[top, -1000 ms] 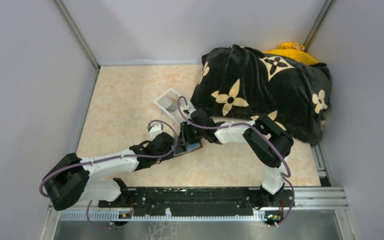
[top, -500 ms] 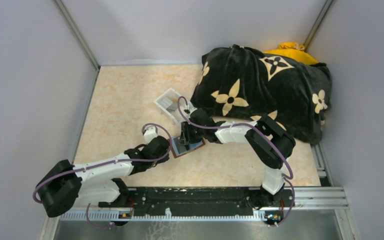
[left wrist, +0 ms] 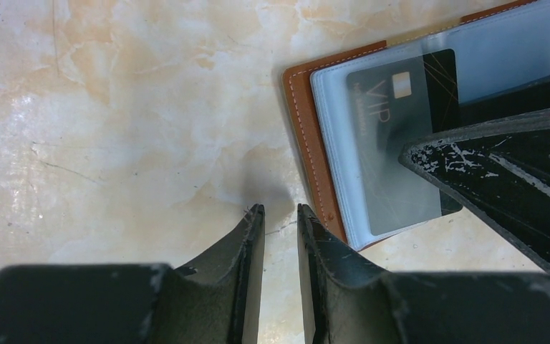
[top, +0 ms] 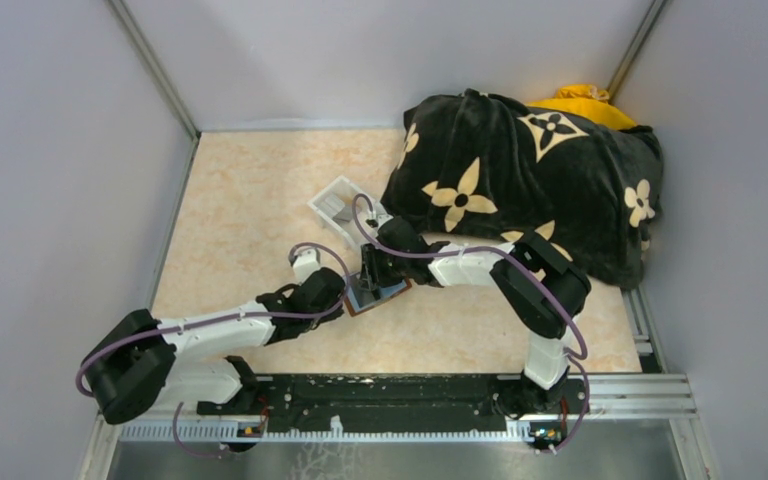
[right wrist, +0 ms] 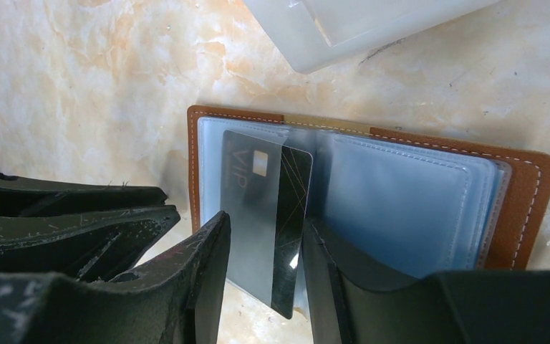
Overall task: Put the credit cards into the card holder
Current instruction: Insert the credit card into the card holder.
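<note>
Right wrist view: the dark card (right wrist: 254, 179) lies partly under a clear sleeve on the left leaf of the open holder (right wrist: 526, 193), flat on the tabletop (right wrist: 79, 86). Its long axis runs straight away from the right end effector (right wrist: 265, 218), whose parted jaws flank its near end; I can't tell if they touch it. That arm is plainly the nearer. The left end effector (left wrist: 281, 209) rests just beside the holder's left edge, all but closed and empty. A clear tray (right wrist: 344, 29) sits just beyond, and nothing seems to block the push.
</note>
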